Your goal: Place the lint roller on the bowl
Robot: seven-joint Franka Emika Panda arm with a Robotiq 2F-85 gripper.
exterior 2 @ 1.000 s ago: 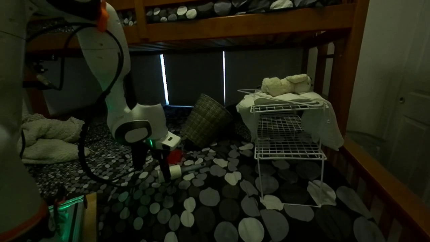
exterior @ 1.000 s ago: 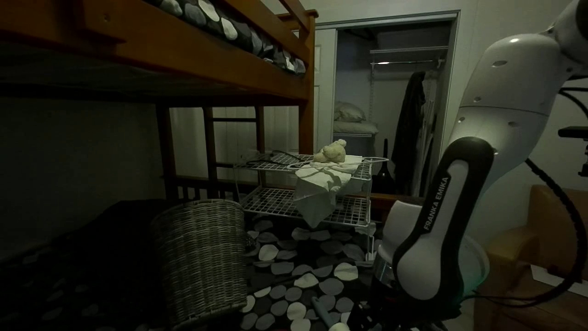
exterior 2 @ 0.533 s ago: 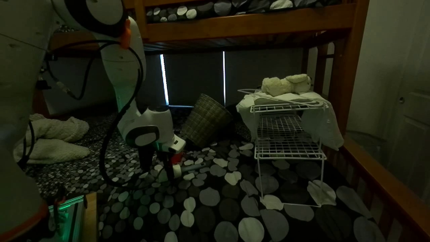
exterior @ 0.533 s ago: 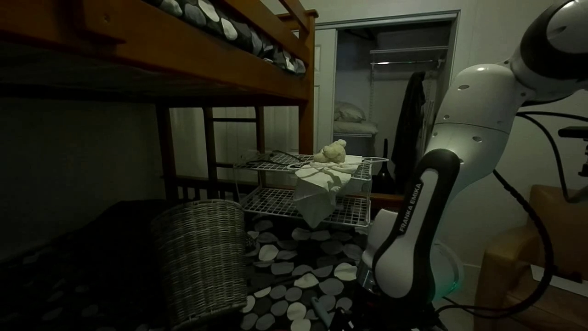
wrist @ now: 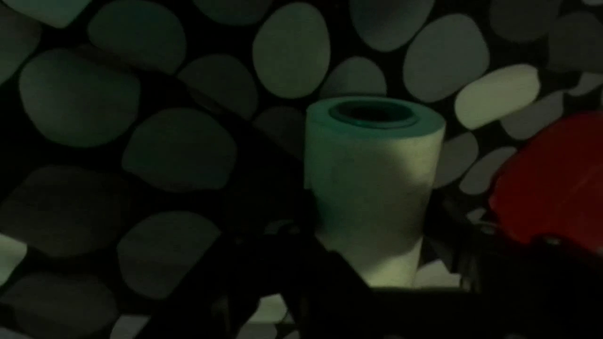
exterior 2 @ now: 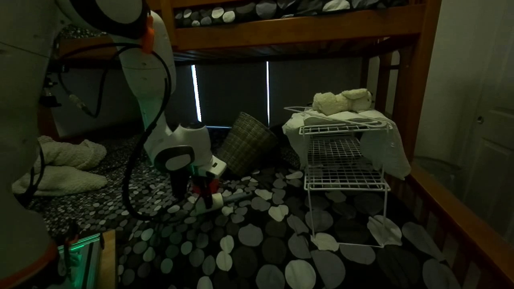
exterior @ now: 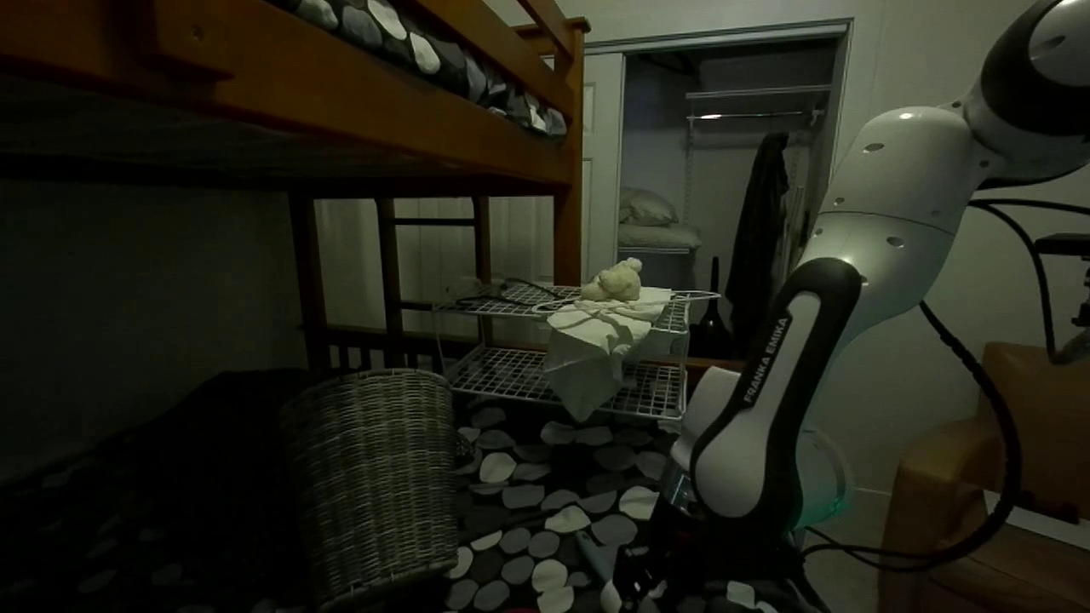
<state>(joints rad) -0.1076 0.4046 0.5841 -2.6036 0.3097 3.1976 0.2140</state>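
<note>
My gripper (wrist: 370,212) is shut on the lint roller (wrist: 372,174), a pale roll with a dark finger pressed against each side in the wrist view. The roll's hollow end faces toward the palm. In an exterior view its pale head (exterior 2: 218,201) shows beside the finger, and its grey-blue handle (exterior 2: 237,196) points toward the rack. Only part of the handle (exterior: 593,555) shows past the gripper in an exterior view. A red rounded thing, apparently the bowl (wrist: 556,183), lies to the right in the wrist view, partly cut off. Whether the roller is clear of the bed cannot be told.
A wicker basket (exterior: 375,485) leans on the dotted bedspread (exterior 2: 277,249). A white wire rack (exterior 2: 345,186) carries a cloth and a plush toy (exterior 2: 341,100). The upper bunk's wooden rail (exterior 2: 297,32) runs overhead. A cream blanket (exterior 2: 68,168) lies near the arm's base.
The gripper has shifted toward the basket and its jaws have closed on the roller. The roller has moved slightly with it, and more of the red thing shows behind the gripper.
</note>
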